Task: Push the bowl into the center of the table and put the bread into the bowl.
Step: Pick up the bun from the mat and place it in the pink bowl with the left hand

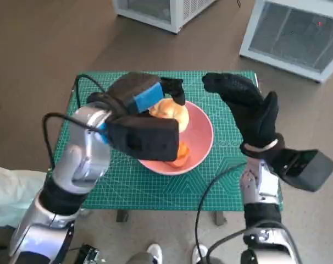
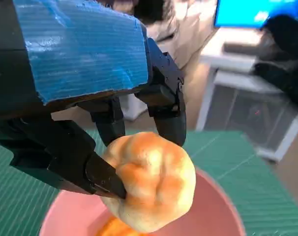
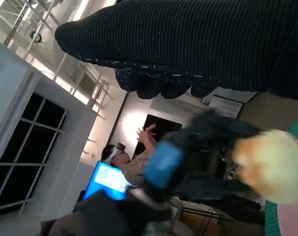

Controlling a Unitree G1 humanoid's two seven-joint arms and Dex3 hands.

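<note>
- The left hand (image 1: 147, 94) grasps the bread (image 2: 151, 179) between its fingers (image 2: 168, 115), just above the pink bowl (image 1: 202, 144).
- The bowl sits near the middle of the green mat (image 1: 232, 176).
- The right hand (image 1: 249, 110), at 3 o'clock of the bowl, holds nothing, fingers apart.

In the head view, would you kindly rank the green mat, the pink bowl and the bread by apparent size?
1. Green mat, clearly the largest.
2. Pink bowl, partly hidden by the left hand.
3. Bread, smallest; the left hand holds it above the bowl, nearer the camera, yet it looks far smaller.
</note>
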